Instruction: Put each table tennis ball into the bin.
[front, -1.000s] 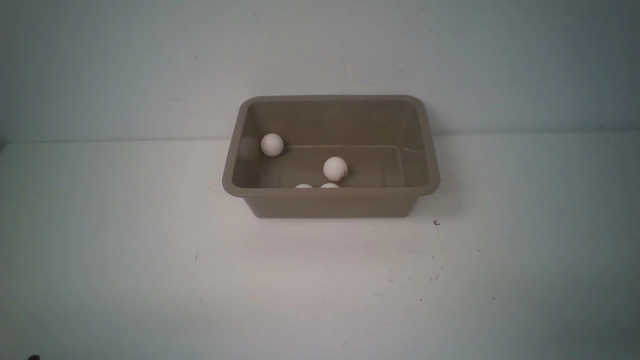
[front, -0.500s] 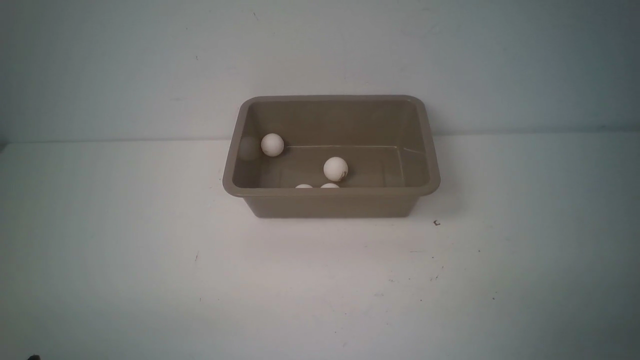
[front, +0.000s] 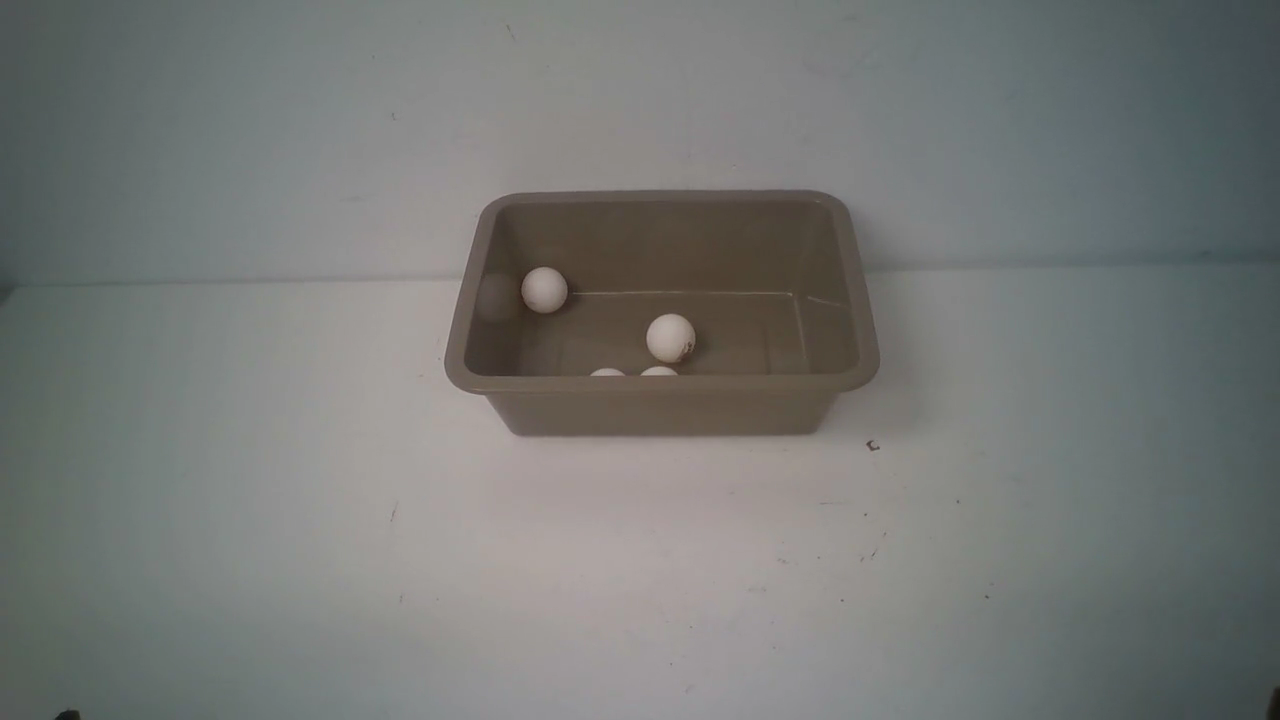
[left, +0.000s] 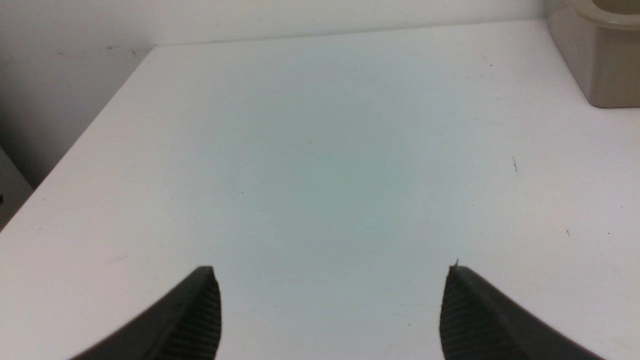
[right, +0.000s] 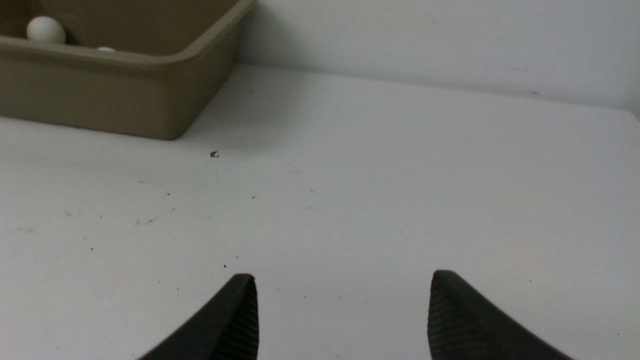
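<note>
Bin of taupe plastic stands on the white table, against the pale back wall. It is rectangular with rounded corners, a flared flat rim and walls that slope inward toward a flat floor. Four off-white table tennis balls lie inside it. One ball sits in the far left corner, touching or just beside the left wall, with a dim reflection on that wall. A second ball, bearing a small dark mark low on its right side, rests near the middle of the floor. Two more balls show only their tops above the near rim, side by side close to the near wall.

The tabletop around the bin is open on the left, right and near sides, carrying only faint scuffs and a tiny dark speck just off the bin's near right corner. The table's far edge meets the wall behind the bin; its left edge drops off in the left wrist view.

Left gripper hovers above bare table with its ribbed fingers spread wide and nothing between them; a corner of the bin shows off to one side, well apart. Right gripper likewise hangs over bare table, fingers parted and released, the bin and two balls visible well away from it.
</note>
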